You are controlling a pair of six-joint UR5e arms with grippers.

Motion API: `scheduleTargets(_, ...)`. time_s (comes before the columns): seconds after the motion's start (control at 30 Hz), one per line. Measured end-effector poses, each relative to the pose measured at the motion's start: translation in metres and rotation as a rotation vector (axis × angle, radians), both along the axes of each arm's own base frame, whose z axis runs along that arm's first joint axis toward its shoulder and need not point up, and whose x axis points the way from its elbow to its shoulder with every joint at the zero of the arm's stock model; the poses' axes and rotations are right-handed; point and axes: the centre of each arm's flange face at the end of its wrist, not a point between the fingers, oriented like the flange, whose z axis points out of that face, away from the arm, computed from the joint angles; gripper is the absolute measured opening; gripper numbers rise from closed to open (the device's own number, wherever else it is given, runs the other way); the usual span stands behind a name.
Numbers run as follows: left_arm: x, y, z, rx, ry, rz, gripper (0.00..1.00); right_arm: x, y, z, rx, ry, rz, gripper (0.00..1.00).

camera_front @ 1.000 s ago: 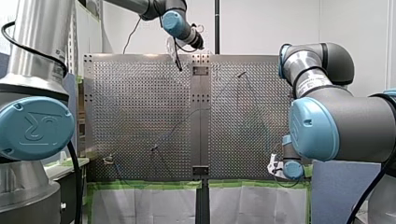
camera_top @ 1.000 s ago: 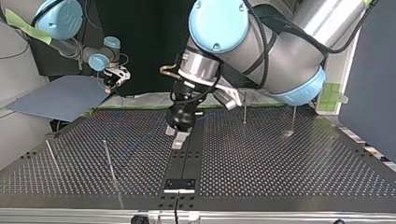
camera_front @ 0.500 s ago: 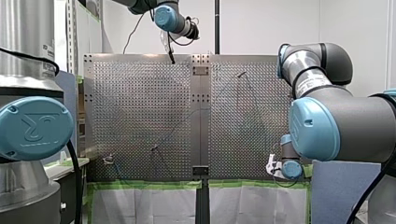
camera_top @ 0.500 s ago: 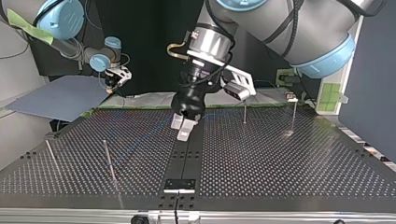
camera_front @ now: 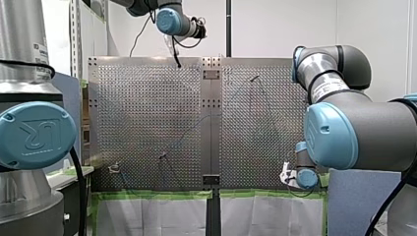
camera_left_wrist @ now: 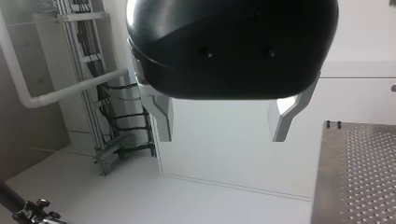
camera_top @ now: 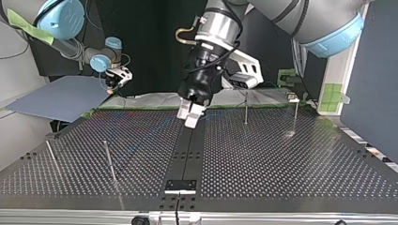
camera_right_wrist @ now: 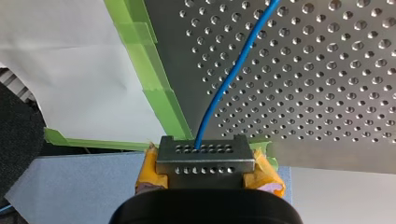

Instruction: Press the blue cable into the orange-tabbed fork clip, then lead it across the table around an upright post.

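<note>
Seen from the front, my left arm's gripper point(camera_front: 176, 58) hangs raised above the perforated table point(camera_front: 147, 108), while my right arm's gripper point(camera_front: 286, 174) sits at the table's near right corner. From across the table, the left gripper's pale fingers point(camera_top: 193, 117) hover over the central strip point(camera_top: 187, 150), well apart from the upright posts point(camera_top: 246, 108). The left wrist camera shows its fingers spread wide on nothing. The right wrist camera shows yellow-padded fingers gripping a perforated metal block at the end of the blue cable point(camera_right_wrist: 233, 74), which runs ahead of them over the perforated plate beside green tape point(camera_right_wrist: 159, 88).
</note>
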Motion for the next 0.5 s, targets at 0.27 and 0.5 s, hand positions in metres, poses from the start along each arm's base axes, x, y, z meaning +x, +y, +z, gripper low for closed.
scheduleTargets(0.27, 0.008, -0.004, -0.043, -0.02, 0.038, -0.008, 1.0, 0.0, 0.0, 0.0, -0.001, 0.001, 0.001, 0.0)
scheduleTargets(0.5, 0.014, -0.007, -0.088, 0.012, 0.062, 0.023, 1.0, 0.001, 0.0, 0.0, -0.001, 0.001, 0.003, 0.0)
